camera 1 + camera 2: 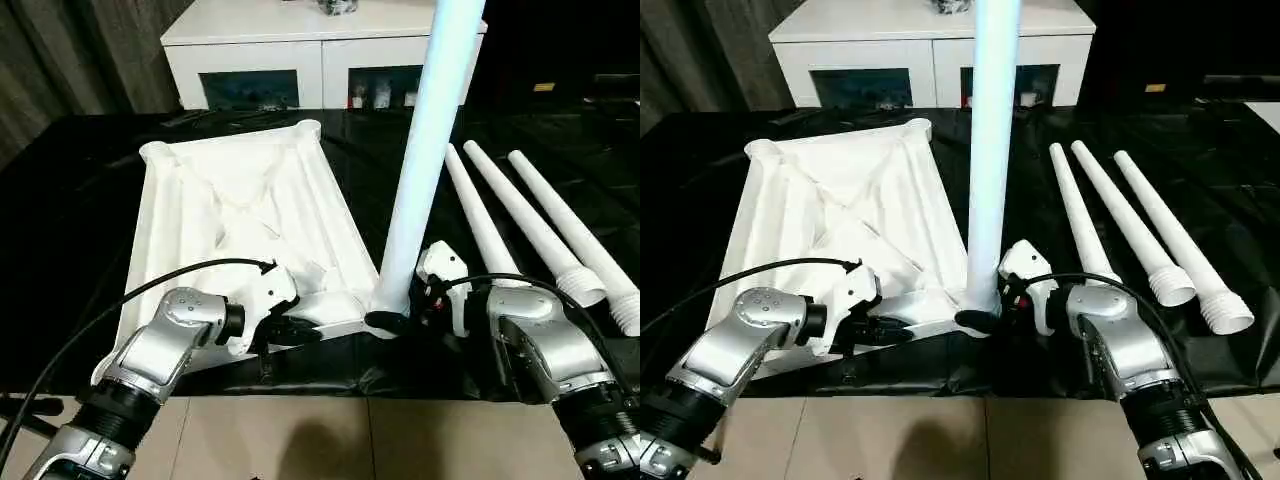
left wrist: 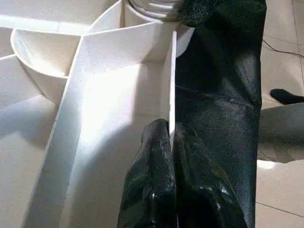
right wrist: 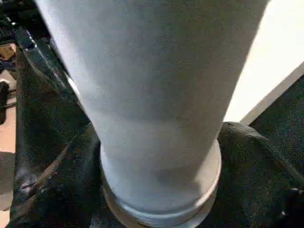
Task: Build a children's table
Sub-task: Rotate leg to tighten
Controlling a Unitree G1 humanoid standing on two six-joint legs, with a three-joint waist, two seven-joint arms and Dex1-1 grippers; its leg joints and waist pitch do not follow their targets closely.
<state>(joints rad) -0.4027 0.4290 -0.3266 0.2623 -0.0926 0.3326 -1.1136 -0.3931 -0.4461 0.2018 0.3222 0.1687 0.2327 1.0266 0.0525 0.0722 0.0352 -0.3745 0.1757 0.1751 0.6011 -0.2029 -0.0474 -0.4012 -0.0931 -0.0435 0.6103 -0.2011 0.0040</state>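
The white tabletop lies upside down on the black-covered work table, ribs and corner sockets facing up. One white leg stands upright in its near right corner socket. My right gripper is closed around the base of this leg; in the right wrist view its black fingers press on both sides of the leg. My left gripper is shut on the tabletop's near rim; the left wrist view shows its fingers pinching that thin wall. Three more legs lie side by side to the right.
A white cabinet with dark glass doors stands behind the work table. The black cover hangs over the near table edge, with tiled floor below. Black cables run along both forearms.
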